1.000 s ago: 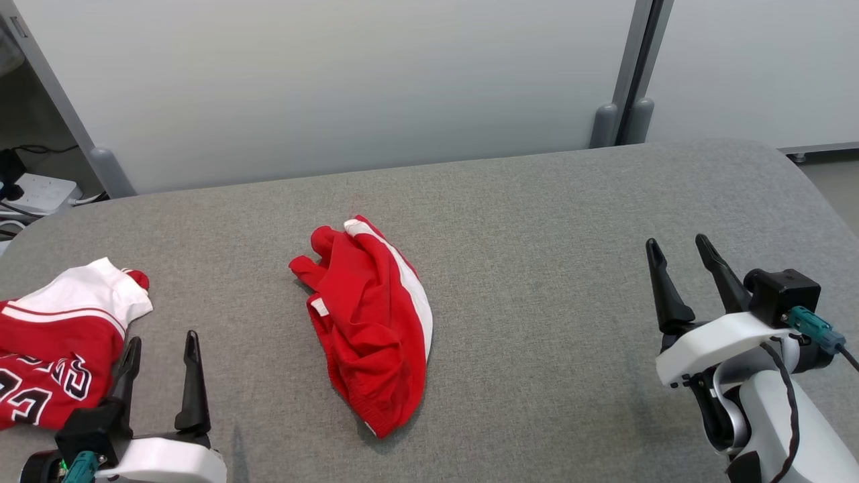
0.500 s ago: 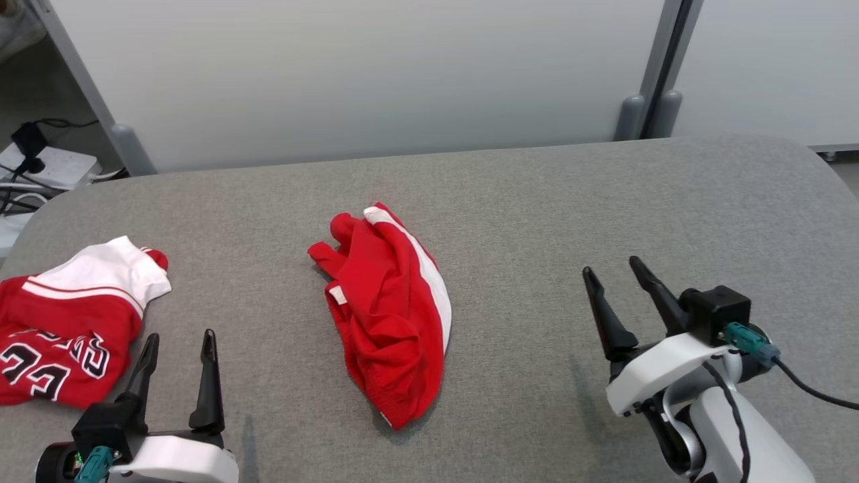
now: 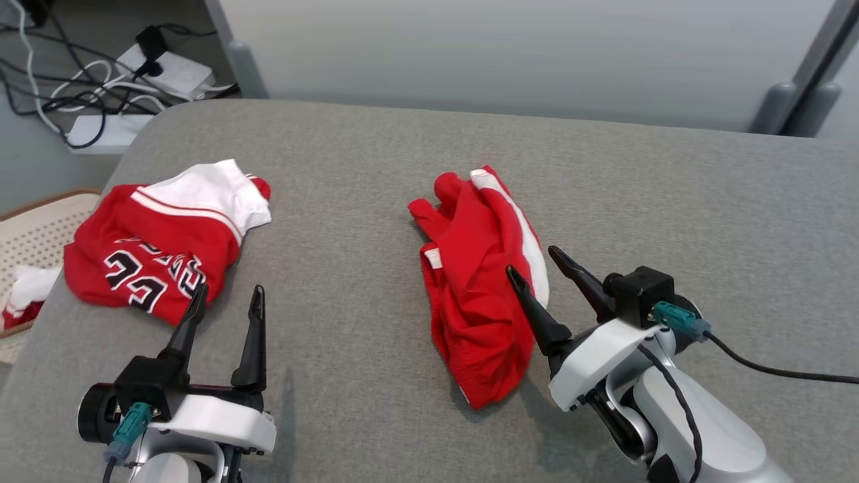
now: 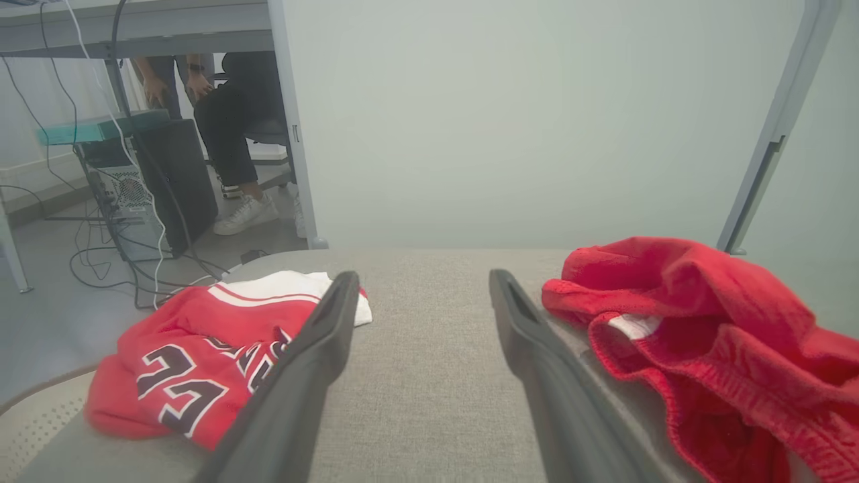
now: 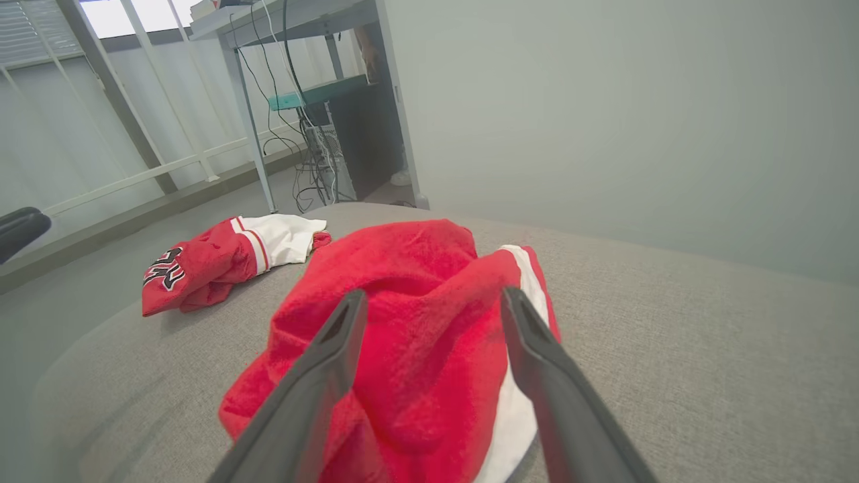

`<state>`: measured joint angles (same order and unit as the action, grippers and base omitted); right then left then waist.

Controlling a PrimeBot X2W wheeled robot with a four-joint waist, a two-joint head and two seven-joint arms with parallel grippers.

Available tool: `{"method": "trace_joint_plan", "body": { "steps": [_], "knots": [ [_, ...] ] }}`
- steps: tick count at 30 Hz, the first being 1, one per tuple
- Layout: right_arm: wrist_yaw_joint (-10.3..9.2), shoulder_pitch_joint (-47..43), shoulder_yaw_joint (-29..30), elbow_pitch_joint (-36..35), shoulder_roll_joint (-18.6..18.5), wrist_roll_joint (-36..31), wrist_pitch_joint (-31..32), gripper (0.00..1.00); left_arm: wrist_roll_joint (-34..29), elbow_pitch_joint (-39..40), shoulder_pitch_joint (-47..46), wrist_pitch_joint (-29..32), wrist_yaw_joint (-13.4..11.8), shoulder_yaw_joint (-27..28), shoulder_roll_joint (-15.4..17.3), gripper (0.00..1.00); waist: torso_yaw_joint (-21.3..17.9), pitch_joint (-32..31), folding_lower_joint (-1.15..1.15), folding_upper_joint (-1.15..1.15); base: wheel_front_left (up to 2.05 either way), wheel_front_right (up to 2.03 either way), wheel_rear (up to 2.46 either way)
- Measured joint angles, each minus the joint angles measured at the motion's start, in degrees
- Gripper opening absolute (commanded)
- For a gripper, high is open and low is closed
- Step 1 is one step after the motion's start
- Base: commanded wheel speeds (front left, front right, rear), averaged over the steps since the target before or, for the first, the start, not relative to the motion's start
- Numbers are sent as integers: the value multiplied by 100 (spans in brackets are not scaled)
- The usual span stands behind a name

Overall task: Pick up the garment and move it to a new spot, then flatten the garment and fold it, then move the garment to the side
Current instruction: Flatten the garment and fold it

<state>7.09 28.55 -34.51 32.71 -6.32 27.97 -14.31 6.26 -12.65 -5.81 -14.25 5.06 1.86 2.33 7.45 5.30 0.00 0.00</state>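
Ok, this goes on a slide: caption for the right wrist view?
Open right gripper aimed at the crumpled red garment on the grey table, jersey beyond.

A red basketball jersey (image 3: 161, 241) with a white panel and black-and-white numerals lies crumpled near the left end of the grey fabric tabletop (image 3: 671, 188). Off that end, lower down, sits a cream perforated basket (image 3: 40, 228) with a brown rim, holding a bit of white and red cloth (image 3: 23, 295). On the floor beyond lie white power strips (image 3: 171, 70) and tangled cables (image 3: 74, 94). A pale partition wall (image 3: 503, 54) stands behind the tabletop. The left wrist view shows a seated person's dark trousers (image 4: 228, 127) and white sneakers (image 4: 245, 215), beside a black computer tower (image 4: 174, 181).
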Motion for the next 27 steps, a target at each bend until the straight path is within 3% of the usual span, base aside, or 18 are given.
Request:
{"method": "trace_joint_plan", "body": {
  "steps": [6,12,27],
  "knots": [
    [-1,214,-209,-38,-156,66,0,100,97,34,-114,-16,-2,-293,3,100,495,231,0,0,0,0,0],
    [0,157,-791,-208,-375,86,0,100,288,91,-293,-27,-75,-502,2,100,790,430,0,0,0,0,0],
    [15,24,-1511,-26,-548,151,0,100,443,79,-292,-41,-143,-725,2,100,704,297,0,0,0,0,0]
  ]
}}
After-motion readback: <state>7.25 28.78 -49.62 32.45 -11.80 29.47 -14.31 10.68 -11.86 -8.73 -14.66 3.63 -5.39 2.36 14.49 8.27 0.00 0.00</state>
